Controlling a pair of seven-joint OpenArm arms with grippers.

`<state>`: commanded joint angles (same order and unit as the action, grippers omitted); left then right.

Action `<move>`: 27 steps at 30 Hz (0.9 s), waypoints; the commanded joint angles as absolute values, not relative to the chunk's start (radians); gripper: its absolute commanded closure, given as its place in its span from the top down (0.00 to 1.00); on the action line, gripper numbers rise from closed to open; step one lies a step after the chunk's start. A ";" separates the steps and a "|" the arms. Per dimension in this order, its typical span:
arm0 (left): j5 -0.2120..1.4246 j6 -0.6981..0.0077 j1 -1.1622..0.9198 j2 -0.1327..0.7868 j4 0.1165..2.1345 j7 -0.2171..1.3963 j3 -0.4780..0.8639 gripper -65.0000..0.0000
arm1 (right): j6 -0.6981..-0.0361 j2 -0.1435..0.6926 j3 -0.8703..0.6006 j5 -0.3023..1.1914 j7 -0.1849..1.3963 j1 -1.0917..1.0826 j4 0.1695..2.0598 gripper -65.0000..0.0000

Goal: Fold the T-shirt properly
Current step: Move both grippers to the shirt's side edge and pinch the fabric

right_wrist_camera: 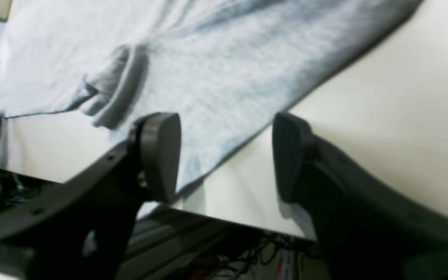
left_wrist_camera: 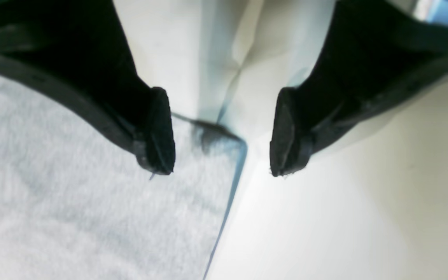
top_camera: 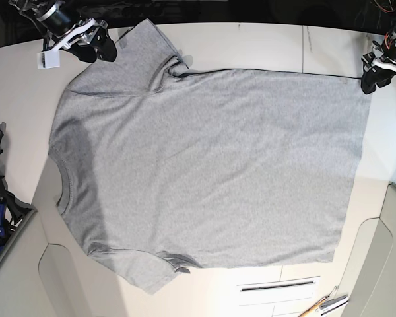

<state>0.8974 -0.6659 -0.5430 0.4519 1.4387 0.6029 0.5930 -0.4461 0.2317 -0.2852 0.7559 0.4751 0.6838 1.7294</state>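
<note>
The heather light-grey short-sleeved cotton T-shirt lies spread flat, plain side up, across the cream-white table top. Its ribbed crew neck is toward the left of the base view and its hem toward the right; both sleeves are laid out, one at the top left and one at the bottom left.

The left black two-fingered gripper stands at the top right corner of the cloth in the base view, at the hem corner. Its jaws are wide apart and hold nothing: one pad is over the grey fabric, the other over bare table, with the corner of the hem between them (whether the pads touch the surface cannot be told).

The right black two-fingered gripper is at the top left, by the upper sleeve. Its jaws are likewise wide and empty, straddling the sleeve edge, near the table's edge.

A pen-like tool lies at the bottom right, well apart from the shirt.
</note>
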 joint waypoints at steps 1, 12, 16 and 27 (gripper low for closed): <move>0.897 -0.666 -0.543 0.452 1.439 0.603 0.593 0.65 | -0.447 0.229 -0.277 0.758 0.476 0.681 1.729 0.57; 0.898 -0.670 -0.546 0.451 1.439 0.636 0.564 0.65 | -0.458 0.229 -0.190 0.751 0.475 0.670 1.729 0.57; 0.897 -0.670 -0.546 0.451 1.439 0.635 0.535 0.65 | -0.458 0.229 -0.190 0.747 0.471 0.670 1.729 0.57; 0.897 -0.698 -0.546 0.451 1.439 0.628 0.533 0.11 | -0.458 0.229 -0.190 0.722 0.418 0.670 1.731 0.15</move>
<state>0.8974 -0.6981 -0.5457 0.4515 1.4387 0.6281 0.5331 -0.4576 0.2291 -0.1902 0.7219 0.4183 0.6704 1.7306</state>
